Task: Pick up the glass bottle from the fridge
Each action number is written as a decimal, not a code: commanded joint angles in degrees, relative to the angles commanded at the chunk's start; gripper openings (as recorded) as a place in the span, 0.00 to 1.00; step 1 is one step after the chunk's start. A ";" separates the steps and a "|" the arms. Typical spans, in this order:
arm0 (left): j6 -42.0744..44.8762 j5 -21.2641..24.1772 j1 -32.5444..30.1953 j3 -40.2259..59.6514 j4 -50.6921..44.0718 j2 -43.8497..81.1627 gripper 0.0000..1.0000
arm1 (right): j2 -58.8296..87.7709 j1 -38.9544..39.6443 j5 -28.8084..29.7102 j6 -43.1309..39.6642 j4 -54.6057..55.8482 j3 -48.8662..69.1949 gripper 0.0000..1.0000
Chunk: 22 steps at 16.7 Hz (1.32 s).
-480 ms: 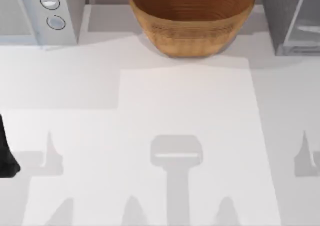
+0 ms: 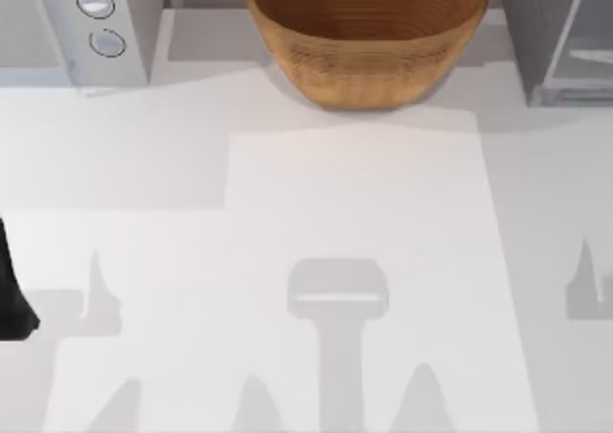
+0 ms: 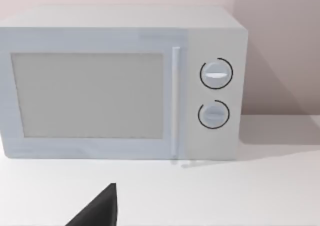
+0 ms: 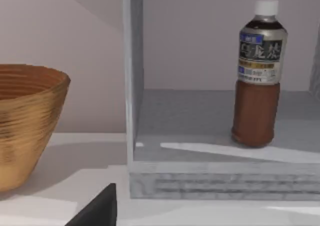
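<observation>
Bottle point(image 4: 258, 76) upright inside fridge point(image 4: 220, 178) | well beyond right gripper point(image 4: 97, 210)

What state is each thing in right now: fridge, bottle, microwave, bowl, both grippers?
fridge: open at the front, the shelf inside is in view.
glass bottle: upright on the fridge shelf, white cap on, untouched.
microwave: door shut.
woven bowl: upright, nothing seen in it.
left gripper: facing the microwave.
right gripper: facing the fridge, short of the bottle.

Matte black left arm point(image 2: 11, 299), with a black, pointed claw fingertip point(image 3: 100, 211).
</observation>
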 joint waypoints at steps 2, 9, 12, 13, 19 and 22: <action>0.00 0.00 0.00 0.00 0.00 0.00 1.00 | 8.99 -2.81 -2.58 0.03 8.57 1.01 1.00; 0.00 0.00 0.00 0.00 0.00 0.00 1.00 | 49.98 -14.05 -13.33 0.55 43.06 4.11 1.00; 0.00 0.00 0.00 0.00 0.00 0.00 1.00 | 65.64 -18.47 -17.68 0.80 56.34 5.41 1.00; 0.00 0.00 0.00 0.00 0.00 0.00 1.00 | 70.07 -19.79 -18.99 0.87 60.32 5.87 1.00; 0.00 0.00 0.00 0.00 0.00 0.00 1.00 | 88.00 -25.35 -24.50 1.07 77.98 8.36 1.00; 0.00 0.00 0.00 0.00 0.00 0.00 1.00 | 90.16 -26.02 -25.16 1.08 80.06 8.71 1.00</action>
